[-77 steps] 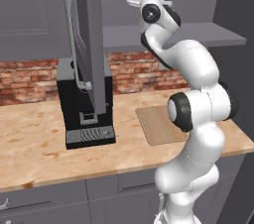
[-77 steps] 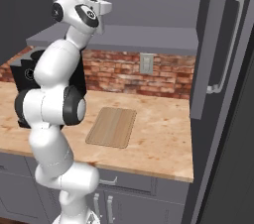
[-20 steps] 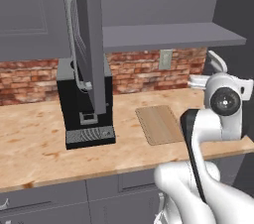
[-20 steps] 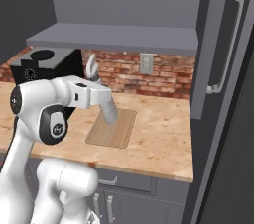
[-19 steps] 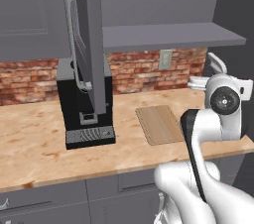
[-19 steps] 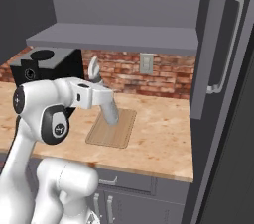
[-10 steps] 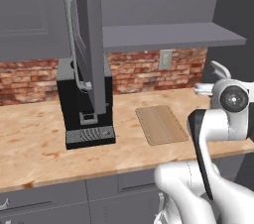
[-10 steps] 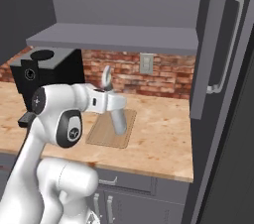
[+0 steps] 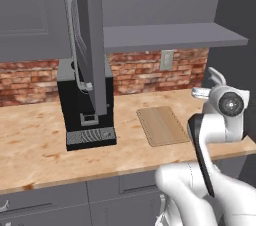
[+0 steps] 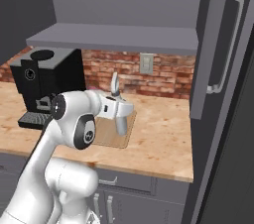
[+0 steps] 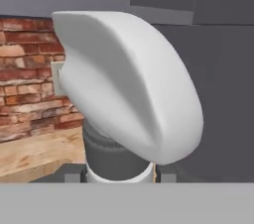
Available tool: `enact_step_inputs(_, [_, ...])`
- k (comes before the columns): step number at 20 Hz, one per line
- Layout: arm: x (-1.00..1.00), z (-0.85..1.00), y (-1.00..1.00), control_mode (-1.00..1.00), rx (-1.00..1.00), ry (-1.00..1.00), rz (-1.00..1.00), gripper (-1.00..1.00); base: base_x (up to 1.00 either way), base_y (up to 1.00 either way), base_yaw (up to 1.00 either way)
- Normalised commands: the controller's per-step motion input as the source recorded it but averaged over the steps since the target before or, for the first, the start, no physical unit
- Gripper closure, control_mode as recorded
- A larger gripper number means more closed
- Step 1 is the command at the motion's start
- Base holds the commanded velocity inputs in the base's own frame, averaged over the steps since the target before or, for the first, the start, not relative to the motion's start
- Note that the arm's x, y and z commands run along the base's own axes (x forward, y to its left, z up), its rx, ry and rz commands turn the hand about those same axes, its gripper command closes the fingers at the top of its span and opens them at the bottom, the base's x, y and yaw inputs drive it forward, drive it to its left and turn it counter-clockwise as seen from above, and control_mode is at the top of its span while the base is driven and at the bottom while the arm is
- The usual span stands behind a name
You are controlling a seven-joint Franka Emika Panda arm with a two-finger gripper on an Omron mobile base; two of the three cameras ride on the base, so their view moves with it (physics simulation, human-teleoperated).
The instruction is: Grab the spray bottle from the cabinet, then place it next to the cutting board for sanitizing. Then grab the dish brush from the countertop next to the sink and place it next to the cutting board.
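Since four seconds ago my arm has come down from the shelf level, and during the last second it moved a little further down. Now my pincer (image 10: 118, 111) hangs above the right edge of the cutting board (image 9: 162, 125) in the right base view, with the spray bottle (image 10: 119, 114) in it.

From large to small: the grey cabinet (image 9: 165, 36) has its flat shelf running across the wall over the red brick, and its tall door (image 9: 85, 45) with the long bar handle stands open, in front of the black coffee machine (image 9: 85, 115). The butcher-block countertop lies below, with a white wall outlet (image 9: 167, 59) on the brick above it. The cutting board lies flat on the countertop, to the right of the coffee machine and apart from it.

The spray bottle is off the shelf and in the air. In the right base view its body points down over the board edge, and its trigger head (image 10: 114, 83) rises above my hand. In the hand view the pale head (image 11: 129, 84) stands very close to the camera, with the grey neck under it, between my two dark fingertips (image 11: 72, 177). My jaws stand about half wide, closed on the bottle's body. Whether the bottle touches the board I cannot tell.
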Motion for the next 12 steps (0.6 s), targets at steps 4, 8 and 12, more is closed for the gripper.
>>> enact_step_inputs(4, [0.48, -0.16, -0.19, -1.00, 0.06, 0.01, 0.03, 1.00, 0.00, 0.00, 0.00])
enact_step_inputs(8, [0.50, -0.16, -0.13, -1.00, 0.03, 0.02, 0.03, 1.00, 0.00, 0.00, 0.00])
enact_step_inputs(12, [0.51, -0.18, -0.08, -1.00, 0.00, 0.01, 0.04, 1.00, 0.00, 0.00, 0.00])
